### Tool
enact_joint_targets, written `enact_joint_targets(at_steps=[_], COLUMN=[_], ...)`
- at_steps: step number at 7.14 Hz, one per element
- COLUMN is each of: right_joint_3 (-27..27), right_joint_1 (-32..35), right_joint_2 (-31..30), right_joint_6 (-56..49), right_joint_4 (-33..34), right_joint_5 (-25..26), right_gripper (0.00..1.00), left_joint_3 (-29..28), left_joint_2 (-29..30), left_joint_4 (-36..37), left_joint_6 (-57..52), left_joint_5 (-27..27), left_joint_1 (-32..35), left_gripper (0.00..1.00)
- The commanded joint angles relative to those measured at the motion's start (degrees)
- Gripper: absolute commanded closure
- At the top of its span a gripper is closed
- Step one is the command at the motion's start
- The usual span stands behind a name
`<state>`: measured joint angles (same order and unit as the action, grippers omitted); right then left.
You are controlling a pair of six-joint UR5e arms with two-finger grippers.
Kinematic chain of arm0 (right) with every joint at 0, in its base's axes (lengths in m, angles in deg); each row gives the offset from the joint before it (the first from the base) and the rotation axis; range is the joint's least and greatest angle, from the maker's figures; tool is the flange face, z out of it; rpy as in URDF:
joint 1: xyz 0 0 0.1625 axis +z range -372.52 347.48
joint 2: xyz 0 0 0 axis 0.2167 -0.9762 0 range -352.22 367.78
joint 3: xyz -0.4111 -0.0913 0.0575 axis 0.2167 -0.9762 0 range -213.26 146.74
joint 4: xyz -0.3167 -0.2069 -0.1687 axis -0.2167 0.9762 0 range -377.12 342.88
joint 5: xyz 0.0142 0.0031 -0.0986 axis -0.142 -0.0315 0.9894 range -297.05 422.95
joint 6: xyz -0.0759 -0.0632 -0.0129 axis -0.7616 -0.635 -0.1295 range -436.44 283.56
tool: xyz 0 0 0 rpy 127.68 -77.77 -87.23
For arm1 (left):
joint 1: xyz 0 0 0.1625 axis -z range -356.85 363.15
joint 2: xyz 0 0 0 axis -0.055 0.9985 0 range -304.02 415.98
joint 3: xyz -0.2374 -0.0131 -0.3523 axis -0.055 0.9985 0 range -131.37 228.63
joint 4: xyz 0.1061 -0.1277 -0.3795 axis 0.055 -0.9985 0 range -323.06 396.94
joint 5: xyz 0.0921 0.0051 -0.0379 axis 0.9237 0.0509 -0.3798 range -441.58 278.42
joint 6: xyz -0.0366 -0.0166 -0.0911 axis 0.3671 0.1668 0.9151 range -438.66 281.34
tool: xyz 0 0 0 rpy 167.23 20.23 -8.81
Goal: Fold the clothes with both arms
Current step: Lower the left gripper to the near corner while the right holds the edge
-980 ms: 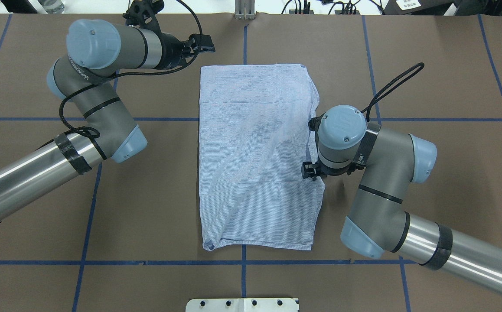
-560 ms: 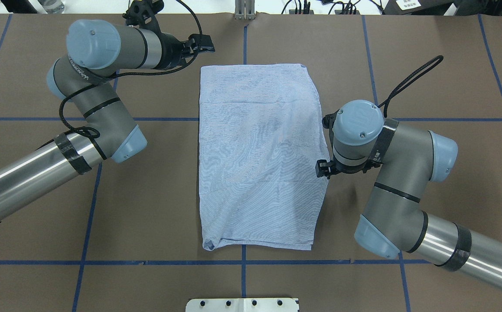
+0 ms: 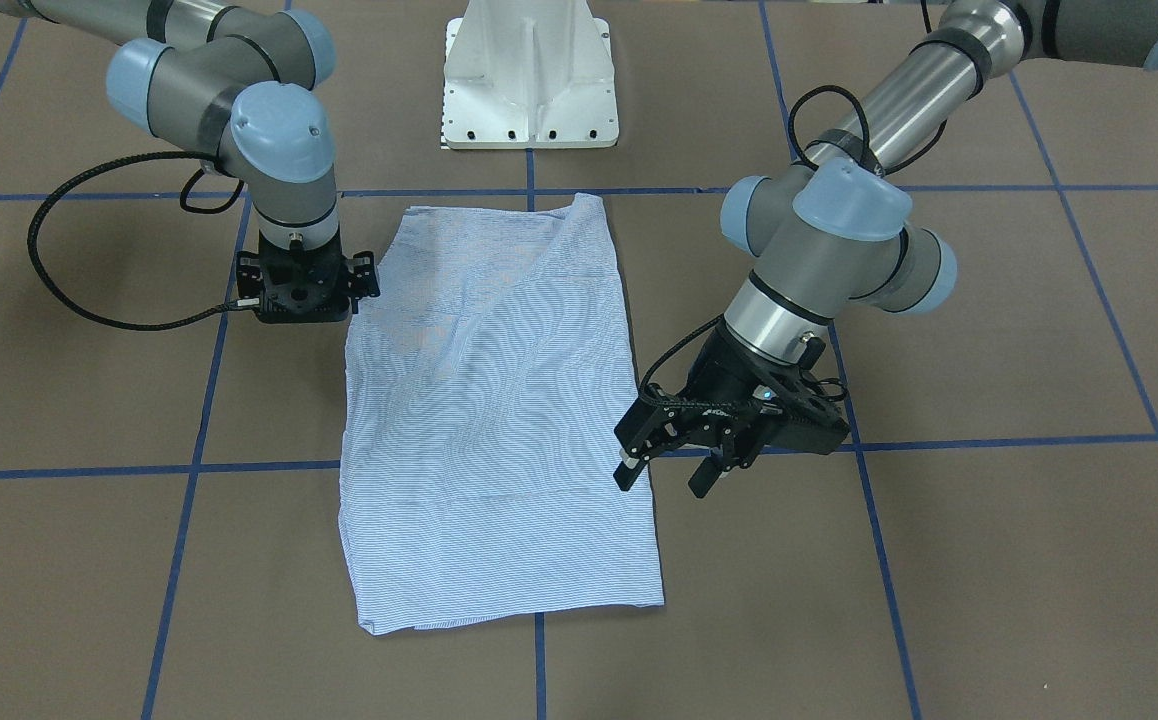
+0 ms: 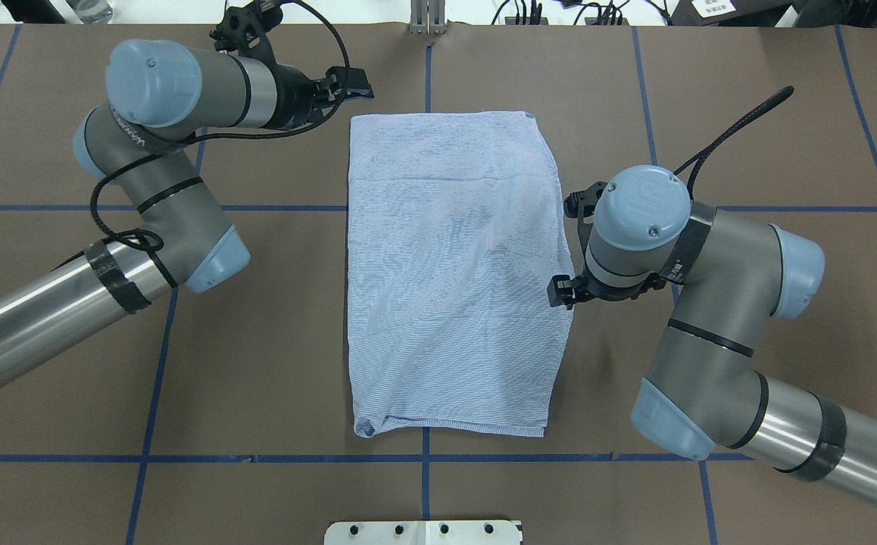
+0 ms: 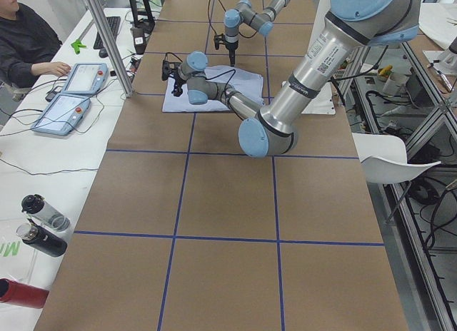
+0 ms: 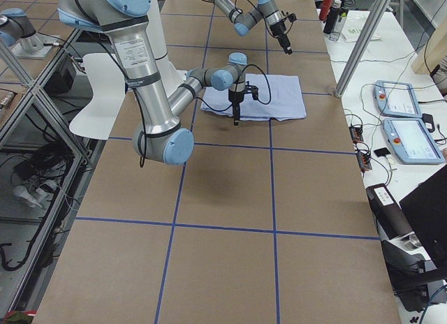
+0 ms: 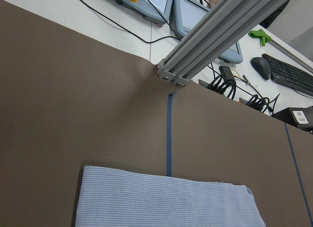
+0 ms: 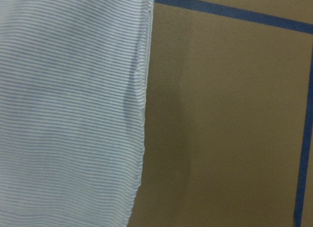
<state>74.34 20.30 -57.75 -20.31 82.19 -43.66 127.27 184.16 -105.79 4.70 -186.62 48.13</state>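
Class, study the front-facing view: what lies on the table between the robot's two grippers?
The striped shirt lies flat between the left gripper and the right gripper, as the front-facing and overhead views both show.

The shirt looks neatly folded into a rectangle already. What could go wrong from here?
The left pincer hangs open by the far end of the shirt; closing on only the top layer could pull the fold apart. The right pincer points down beside the opposite long edge, nearer the middle, so uneven grips might skew the next fold. The curled corner near the robot could get pressed into a crease.
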Motion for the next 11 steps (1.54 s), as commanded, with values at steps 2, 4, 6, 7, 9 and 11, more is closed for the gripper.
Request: enact_joint_targets(at_steps=[2,4,6,7,9,11], right_joint_3=[5.9,11.0,13.2,13.3,13.2,13.1], right_joint_1=[-0.1,0.1,0.1,-0.1,-0.1,-0.1], right_joint_2=[-0.4,-1.6,-1.8,-1.5,-1.2,-1.1], right_joint_6=[0.7,1.4,3.5,4.8,4.8,4.8], right_joint_4=[-0.3,-0.2,-0.2,-0.3,-0.3,-0.3], right_joint_5=[-3.6,-3.8,-4.4,-4.4,-4.4,-4.4], right_gripper=[0.0,0.0,0.0,0.0,0.0,0.0], left_joint_3=[17.6,25.8,26.5,26.2,25.6,25.8], left_joint_2=[-10.2,-11.0,-11.3,-11.4,-11.5,-14.1], left_joint_4=[10.1,21.0,23.8,24.5,28.7,29.9], left_joint_6=[12.8,21.3,27.1,28.5,28.6,28.5], left_joint_5=[-8.3,-6.0,1.6,3.8,4.8,4.8], left_joint_1=[-4.8,-14.1,-24.2,-27.2,-29.0,-28.9], left_gripper=[0.0,0.01,0.01,0.01,0.02,0.05])
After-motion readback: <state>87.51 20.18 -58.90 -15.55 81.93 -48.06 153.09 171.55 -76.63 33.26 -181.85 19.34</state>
